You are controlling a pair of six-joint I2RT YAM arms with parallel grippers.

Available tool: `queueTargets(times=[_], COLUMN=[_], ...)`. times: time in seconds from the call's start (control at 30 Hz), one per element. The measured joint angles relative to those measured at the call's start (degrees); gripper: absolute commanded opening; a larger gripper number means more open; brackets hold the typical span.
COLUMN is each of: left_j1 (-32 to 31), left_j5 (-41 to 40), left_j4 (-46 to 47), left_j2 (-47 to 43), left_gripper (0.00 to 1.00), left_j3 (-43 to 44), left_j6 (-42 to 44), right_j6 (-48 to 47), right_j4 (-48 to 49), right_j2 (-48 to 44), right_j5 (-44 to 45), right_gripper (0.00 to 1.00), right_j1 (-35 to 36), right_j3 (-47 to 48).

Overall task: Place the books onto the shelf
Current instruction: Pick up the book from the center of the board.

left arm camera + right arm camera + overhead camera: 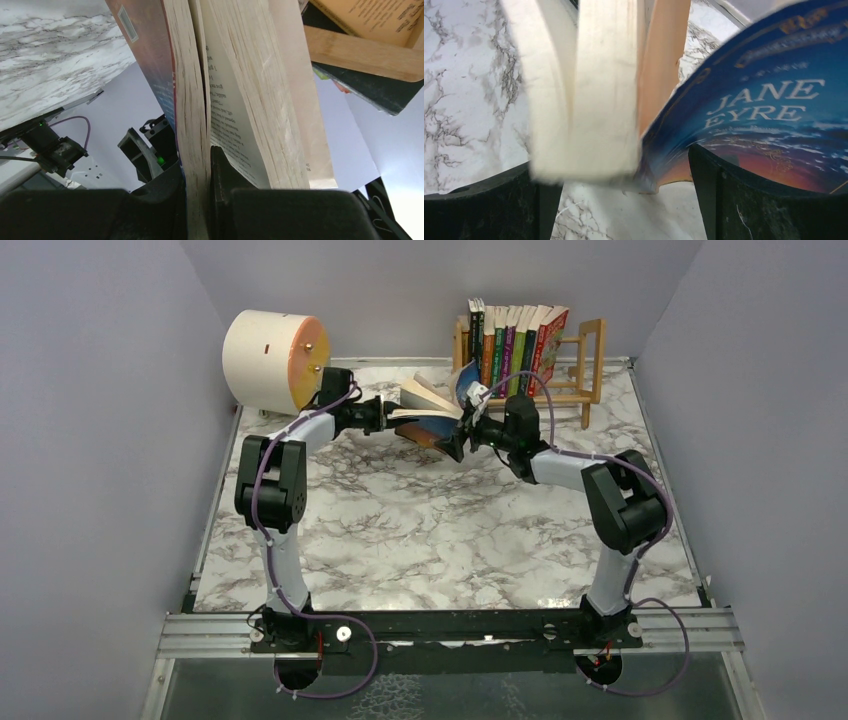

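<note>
Left claw (197, 167) pinches pages of the blue book (774, 115).

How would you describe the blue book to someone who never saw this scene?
Find the wooden shelf at the far edge of the marble table. Just before it, the left arm holds one book. Unlike the upright books on the shelf, it is fanned open, with a blue "Jane Eyre" cover.

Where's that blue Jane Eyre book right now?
Top view: the Jane Eyre book hangs fanned open between the left pincer and right pincer, near the left end of the shelf.
</note>
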Motion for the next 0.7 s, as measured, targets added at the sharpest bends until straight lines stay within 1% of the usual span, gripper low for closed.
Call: queueTargets(times=[0.17, 0.43, 0.57, 0.7], left_j1=[-2.56, -3.34, -3.82, -4.61], left_j5=[-0.61, -1.92, -1.22, -0.72], left_j4=[0.96, 2.51, 6.08, 10.29], left_j2=[0.00, 0.20, 0.13, -1.46], left_gripper=[0.00, 0.00, 0.00, 0.00], left_j3=[0.31, -0.42, -3.37, -8.15], left_j6=[-0.09, -0.72, -2.19, -4.11], right_j6=[-0.63, -0.98, -0.90, -0.35], right_j4=[2.71, 8.76, 12.33, 17.42], right_j2=[3.93, 6.34, 6.64, 6.64], right_j5=[-1.31, -3.13, -3.72, -5.25], right_gripper=[0.88, 0.88, 0.85, 0.82], right_j1=[-0.35, -1.60, -1.60, -1.53], right_j3=[1.46, 1.42, -0.57, -3.78])
